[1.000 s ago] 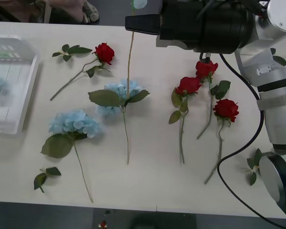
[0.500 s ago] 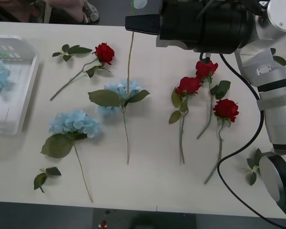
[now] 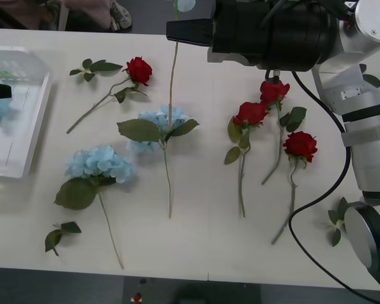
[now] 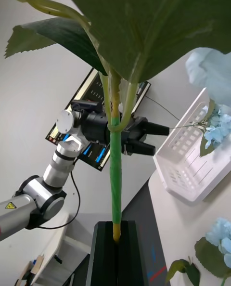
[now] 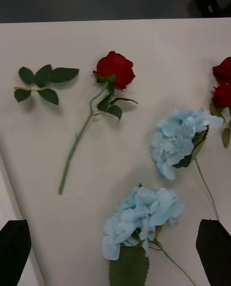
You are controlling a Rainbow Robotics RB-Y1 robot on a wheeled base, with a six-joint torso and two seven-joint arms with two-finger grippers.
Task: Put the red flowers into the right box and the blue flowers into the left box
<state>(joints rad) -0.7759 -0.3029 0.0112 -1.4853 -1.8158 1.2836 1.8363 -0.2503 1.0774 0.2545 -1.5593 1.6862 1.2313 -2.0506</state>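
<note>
The right gripper (image 4: 114,247) is clamped on the green stem (image 4: 115,180) of one of the blue flowers, with its black fingers closed against each other around the upper part of the stem; the stem rises straight from the fingers into large green leaves (image 4: 159,21). In the front view this stem (image 3: 172,82) hangs vertically from the right arm (image 3: 272,31) over the far side of the table (image 3: 202,240).

The left gripper (image 5: 115,250) is released, with its two black fingertips (image 5: 14,250) spread wide apart. Between and beyond them lie two blue flowers (image 5: 142,218) and one of the red flowers (image 5: 114,69), all flat on the table. The left box (image 3: 16,120) sits at the table's left edge. Three more red flowers (image 3: 250,114) lie under the right arm.

No legible writing appears on the task objects.
</note>
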